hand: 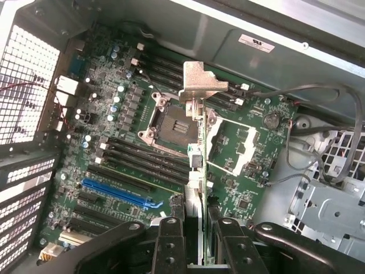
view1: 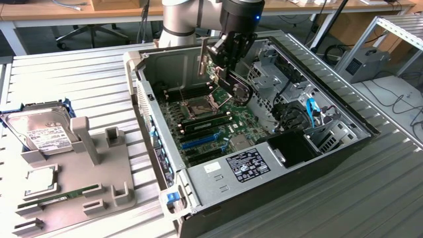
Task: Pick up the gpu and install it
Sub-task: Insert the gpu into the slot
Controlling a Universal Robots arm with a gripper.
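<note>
Pinching the gpu (view1: 237, 89) edge-on, the gripper (view1: 227, 69) hangs at upper centre of the exterior view, over the motherboard (view1: 218, 124), with the case walls (view1: 330, 94) well apart from the card.

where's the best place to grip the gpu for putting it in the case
Its top long edge, from above, the tool pinching both flat faces, as now. The gpu hangs on edge over the motherboard, so this leaves its lower edge and silver bracket free.
</note>
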